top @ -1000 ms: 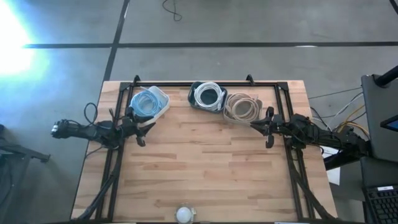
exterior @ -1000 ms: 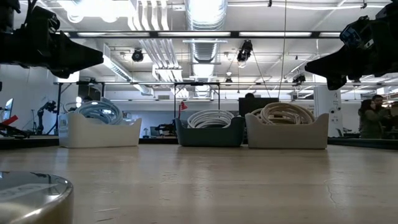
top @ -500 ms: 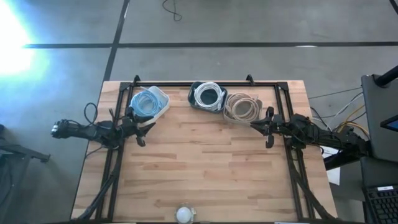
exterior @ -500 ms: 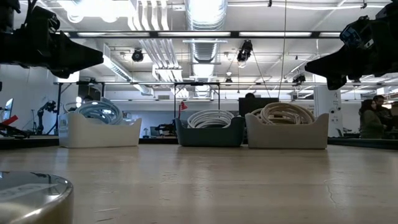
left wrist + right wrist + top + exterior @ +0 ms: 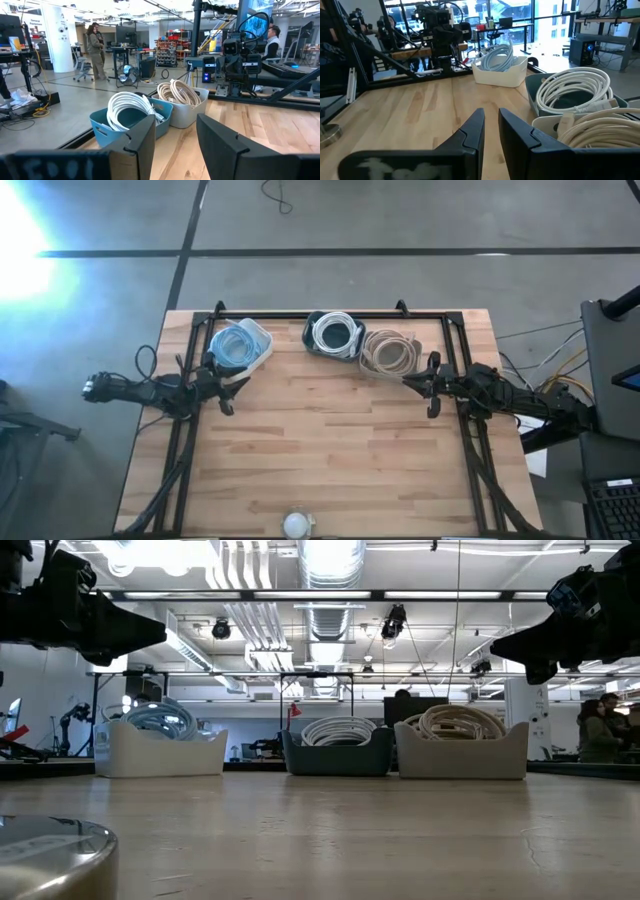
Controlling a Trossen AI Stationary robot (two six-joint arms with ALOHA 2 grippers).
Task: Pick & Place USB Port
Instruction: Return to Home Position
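At the plank table's top edge, a blue cable lies coiled in the white bin, a white cable in the blue bin, and a beige cable in the beige bin. The left gripper, mid-left, gapes empty; the right gripper, mid-right, is barely parted.

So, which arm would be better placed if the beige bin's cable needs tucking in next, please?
Right: the right gripper hovers beside the beige bin, while the left gripper is by the white bin, two bins away.

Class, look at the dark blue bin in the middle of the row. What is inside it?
A coiled white cable fills the dark blue bin, rising above its rim. Whatever lies beneath the coil is covered and cannot be seen.
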